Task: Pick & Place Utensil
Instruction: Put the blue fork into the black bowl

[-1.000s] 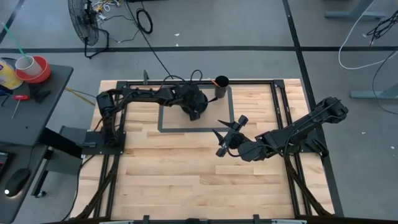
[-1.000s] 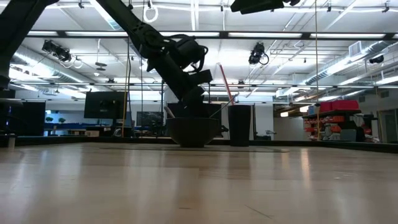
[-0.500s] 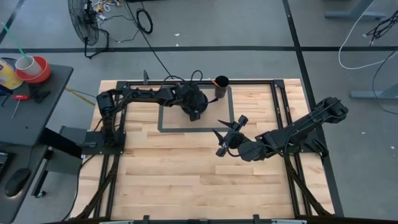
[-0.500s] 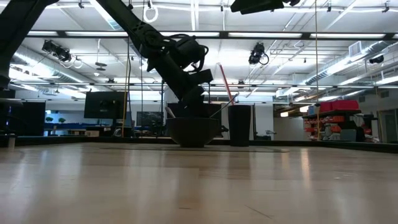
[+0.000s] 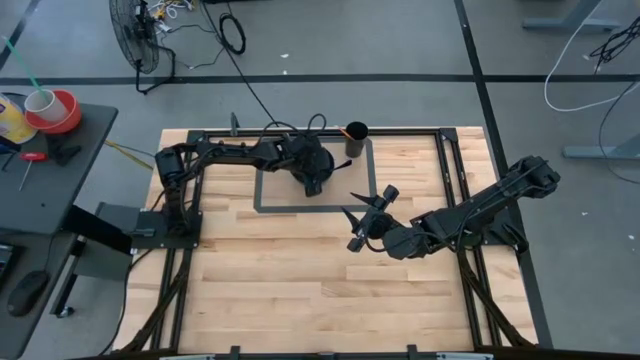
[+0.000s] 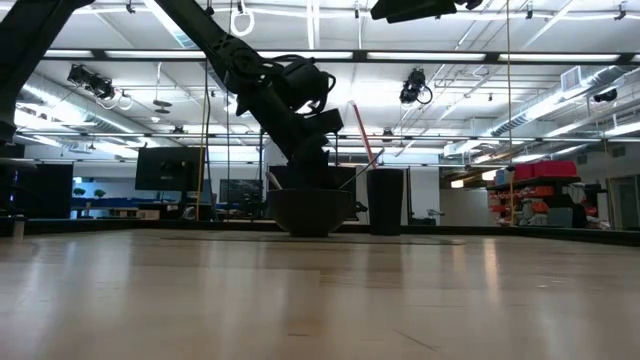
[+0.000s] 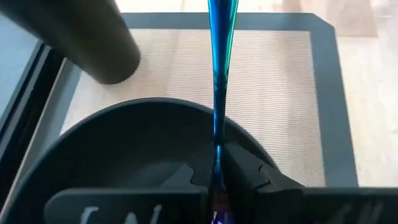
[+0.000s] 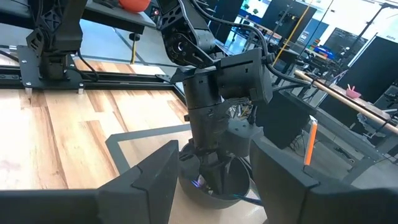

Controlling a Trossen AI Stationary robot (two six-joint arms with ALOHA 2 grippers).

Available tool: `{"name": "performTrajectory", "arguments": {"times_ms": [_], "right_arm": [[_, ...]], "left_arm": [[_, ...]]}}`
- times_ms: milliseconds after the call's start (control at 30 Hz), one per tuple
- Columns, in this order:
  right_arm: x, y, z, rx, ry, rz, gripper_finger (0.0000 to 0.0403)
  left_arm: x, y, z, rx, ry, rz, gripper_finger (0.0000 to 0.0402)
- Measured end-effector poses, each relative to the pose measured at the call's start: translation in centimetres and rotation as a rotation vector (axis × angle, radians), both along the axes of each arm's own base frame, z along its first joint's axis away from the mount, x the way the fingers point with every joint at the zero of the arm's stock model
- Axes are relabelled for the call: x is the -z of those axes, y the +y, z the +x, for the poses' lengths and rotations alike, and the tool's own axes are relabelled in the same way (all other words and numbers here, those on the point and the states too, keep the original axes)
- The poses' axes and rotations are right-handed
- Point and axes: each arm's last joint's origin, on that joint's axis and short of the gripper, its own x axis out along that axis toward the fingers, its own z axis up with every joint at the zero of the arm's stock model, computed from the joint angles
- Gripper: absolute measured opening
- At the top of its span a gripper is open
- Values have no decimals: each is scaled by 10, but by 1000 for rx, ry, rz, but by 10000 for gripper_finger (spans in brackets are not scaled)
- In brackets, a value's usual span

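Note:
A blue iridescent utensil (image 7: 219,74) runs as a thin handle out over the rim of a black bowl (image 7: 124,143). The bowl (image 6: 310,212) stands on a tan mat with a dark border (image 7: 273,81). My left gripper (image 7: 216,168) hangs over the bowl (image 5: 314,185), shut on the utensil. A black cup (image 5: 355,133) stands just beyond the bowl at the mat's far corner, with an orange utensil (image 8: 309,140) sticking out of it. My right gripper (image 5: 368,215) waits open near the mat's near right corner, touching nothing. My left gripper pinches the blue utensil's handle (image 7: 217,146) between its two fingers (image 7: 245,169), coming down into the bowl from above. The free part of the handle juts past the bowl's rim over the mat. The gripper hides the utensil's other end.
The right arm is held high over the table's right half. A black frame rail runs along the far edge behind the cup (image 6: 385,200). Bare wood spreads over the near half of the table (image 5: 280,280).

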Motion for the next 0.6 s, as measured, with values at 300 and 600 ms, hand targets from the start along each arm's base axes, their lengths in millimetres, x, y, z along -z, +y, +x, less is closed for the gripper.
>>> {"name": "performTrajectory", "arguments": {"times_ms": [300,600], "right_arm": [[0,0,0,-20,4,8,201],[1,1,1,-46,9,18,201]], "left_arm": [[0,2,-1,58,12,51,28],[2,2,-2,135,54,112,28]]}}
